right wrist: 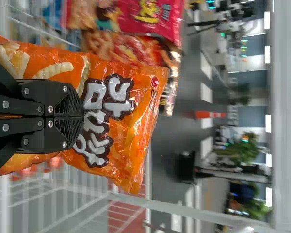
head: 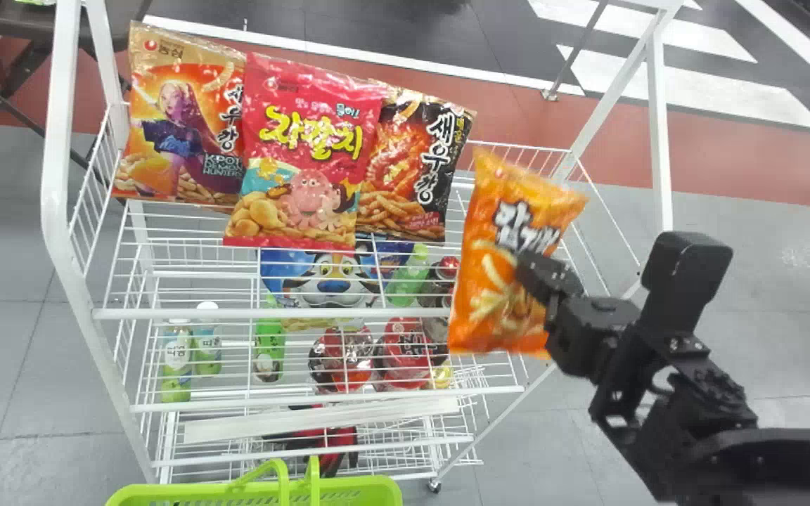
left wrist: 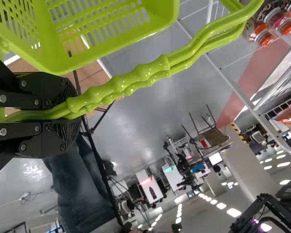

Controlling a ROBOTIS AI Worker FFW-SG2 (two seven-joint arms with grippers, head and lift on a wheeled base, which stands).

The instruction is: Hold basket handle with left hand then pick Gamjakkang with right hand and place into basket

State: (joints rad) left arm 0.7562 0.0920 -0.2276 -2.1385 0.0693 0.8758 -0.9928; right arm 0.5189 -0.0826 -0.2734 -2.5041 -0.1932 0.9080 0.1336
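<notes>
At the right of the rack, my right gripper (head: 542, 281) holds the orange Gamjakkang bag (head: 493, 260) by its front, the bag hanging upright before the top shelf. In the right wrist view the right gripper (right wrist: 82, 116) is shut, with the orange bag (right wrist: 121, 131) pinched at its fingers. The left wrist view has my left gripper (left wrist: 72, 115) shut on the paired green handles (left wrist: 136, 77) of the basket (left wrist: 102, 43). The basket's rim (head: 370, 483) shows at the head view's bottom edge, in front of the rack.
A white wire rack (head: 306, 314) stands ahead. Its top shelf holds a tan bag (head: 180, 119), a pink bag (head: 303, 154) and a black bag (head: 412, 165). Bottles (head: 177, 358) and round red packs (head: 405, 351) lie lower down. The rack's right post (head: 660, 133) rises behind the right arm.
</notes>
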